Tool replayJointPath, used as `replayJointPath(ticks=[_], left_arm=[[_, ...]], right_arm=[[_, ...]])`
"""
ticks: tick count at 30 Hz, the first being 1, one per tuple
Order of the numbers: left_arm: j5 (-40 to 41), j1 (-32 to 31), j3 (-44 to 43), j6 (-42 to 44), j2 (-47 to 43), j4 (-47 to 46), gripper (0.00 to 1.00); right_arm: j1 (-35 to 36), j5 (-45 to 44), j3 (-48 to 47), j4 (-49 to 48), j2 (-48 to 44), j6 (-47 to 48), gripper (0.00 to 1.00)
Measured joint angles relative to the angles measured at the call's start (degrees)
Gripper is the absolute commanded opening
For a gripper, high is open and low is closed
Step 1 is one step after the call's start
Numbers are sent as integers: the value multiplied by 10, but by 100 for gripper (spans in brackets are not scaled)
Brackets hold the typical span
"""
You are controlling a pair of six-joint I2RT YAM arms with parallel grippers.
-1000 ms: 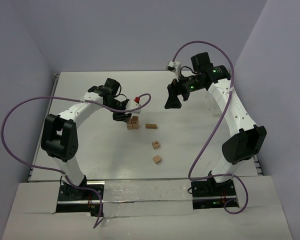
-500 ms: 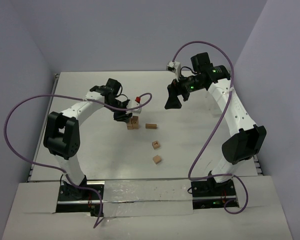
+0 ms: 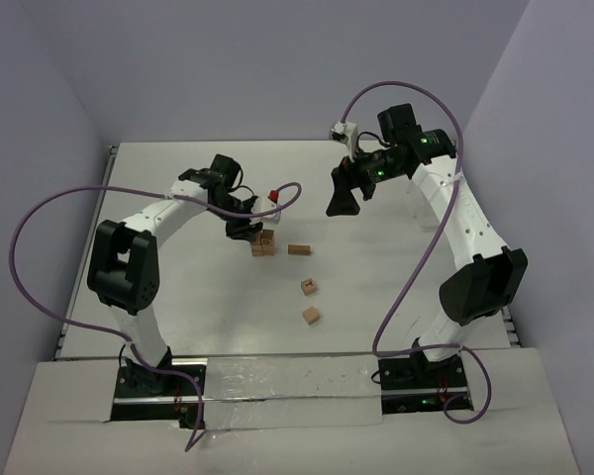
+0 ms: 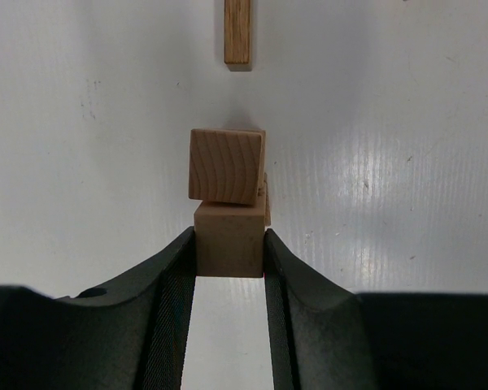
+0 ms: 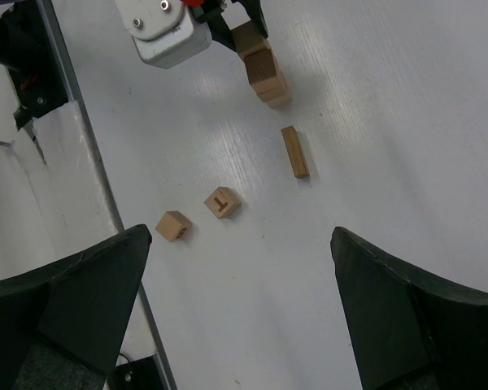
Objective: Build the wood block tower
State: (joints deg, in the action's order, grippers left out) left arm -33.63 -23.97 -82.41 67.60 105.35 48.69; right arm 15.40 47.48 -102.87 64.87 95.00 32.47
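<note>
A short stack of tan wood blocks, the tower, stands at the table's middle. My left gripper is shut on a wood block, holding it against the stack. Another block shows just beyond it. The right wrist view shows the stack with the held block at its upper end, between the dark fingers. My right gripper is open and empty, raised well above the table to the right of the stack.
A flat wooden cuboid lies just right of the stack, and also shows in both wrist views. Two loose cubes lie nearer me; one bears a T, the other is beside it.
The left arm has shifted very slightly at the stack. The right arm and the loose blocks have not moved.
</note>
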Motion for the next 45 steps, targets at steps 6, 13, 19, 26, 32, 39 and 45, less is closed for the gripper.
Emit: replayJointPath(ticks=[6,13,19,26,32,39,45], left_arm=[[2,0,-1,0,7,-1,46],[4,0,-1,0,8,-1,58],[4,0,-1,-1,8,-1,94],[5,0,-13,-5,6,4,99],[16,3,-14,-13,-40,11,99],[0,92,-3,-89,-182,2,99],[17,180,136,-295,-385,-124,99]], right_arm=[[0,0,0,4,0,0,100],[0,0,-1,5,1,0,100],[1,0,-6,8,1,2,100],[3,1,-10,12,4,3,100],[11,-4,-14,14,7,2,100],[26,-41,40,-13,-8,-22,95],[81,-131,208,-78,-51,-89,88]])
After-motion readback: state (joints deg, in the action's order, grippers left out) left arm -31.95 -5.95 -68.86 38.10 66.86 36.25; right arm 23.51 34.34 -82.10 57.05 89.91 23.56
